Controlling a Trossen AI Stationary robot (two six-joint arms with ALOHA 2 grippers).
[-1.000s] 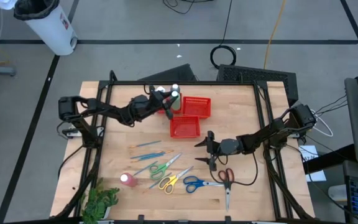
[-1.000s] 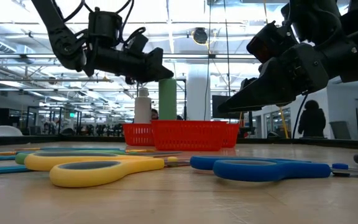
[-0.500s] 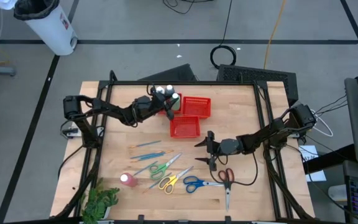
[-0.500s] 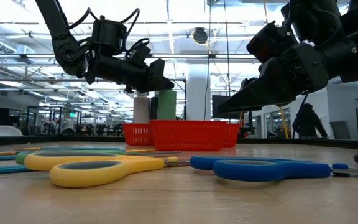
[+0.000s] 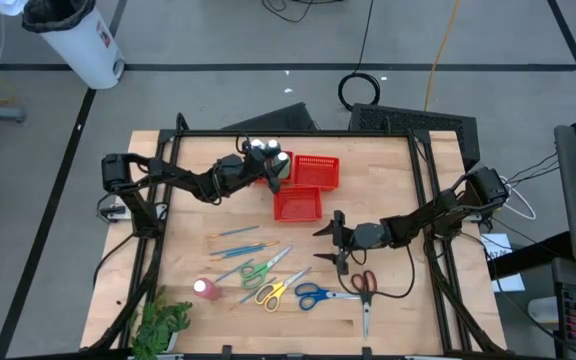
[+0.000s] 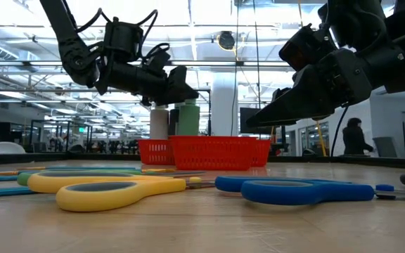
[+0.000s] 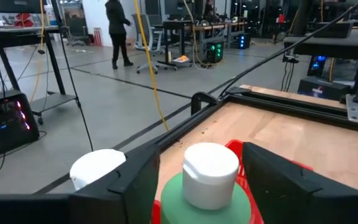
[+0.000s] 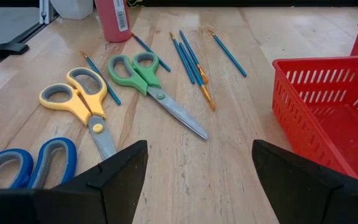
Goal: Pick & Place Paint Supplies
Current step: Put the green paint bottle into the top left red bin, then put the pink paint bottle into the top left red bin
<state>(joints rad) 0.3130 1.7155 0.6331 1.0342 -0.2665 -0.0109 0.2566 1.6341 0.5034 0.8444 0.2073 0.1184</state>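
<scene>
The green bottle (image 7: pixel 205 193) is seen upright in the upper-centre of the high view, inside the far-left red mesh basket (image 5: pixel 317 171), with a white-capped bottle (image 7: pixel 98 168) next to it; its vertical axis sits between the fingers of the left gripper (image 5: pixel 271 165), which are spread apart on either side, and whether they touch the bottle cannot be told. The left arm is far nearer. The right gripper (image 5: pixel 332 242) is held with fingers apart, right of centre, well apart from the bottles, above the scissors (image 8: pixel 148 84) and brushes (image 8: pixel 188 56).
</scene>
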